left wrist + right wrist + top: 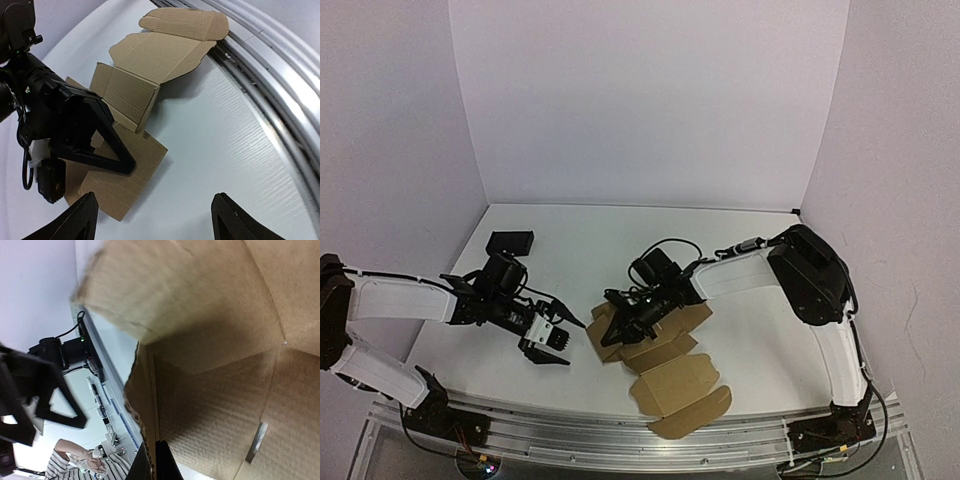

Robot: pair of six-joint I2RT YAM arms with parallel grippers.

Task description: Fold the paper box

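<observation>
The paper box (pixel 665 352) is a brown die-cut cardboard sheet, partly folded, lying near the table's front middle. Some panels stand up, and its rounded flaps (pixel 692 402) reach toward the front edge. My right gripper (pixel 626 320) comes in from the right and is shut on a raised wall at the sheet's left end. In the right wrist view its fingertips (pixel 155 463) pinch that cardboard edge (pixel 150 405). My left gripper (pixel 548 348) hovers open just left of the box. In the left wrist view its fingers (pixel 155 225) are spread over bare table beside a cardboard corner (pixel 117 200).
A small black block (pixel 510 242) lies at the back left of the white table (pixel 740 250). An aluminium rail (pixel 620 440) runs along the front edge, close to the box's flaps. White walls close in the back and both sides.
</observation>
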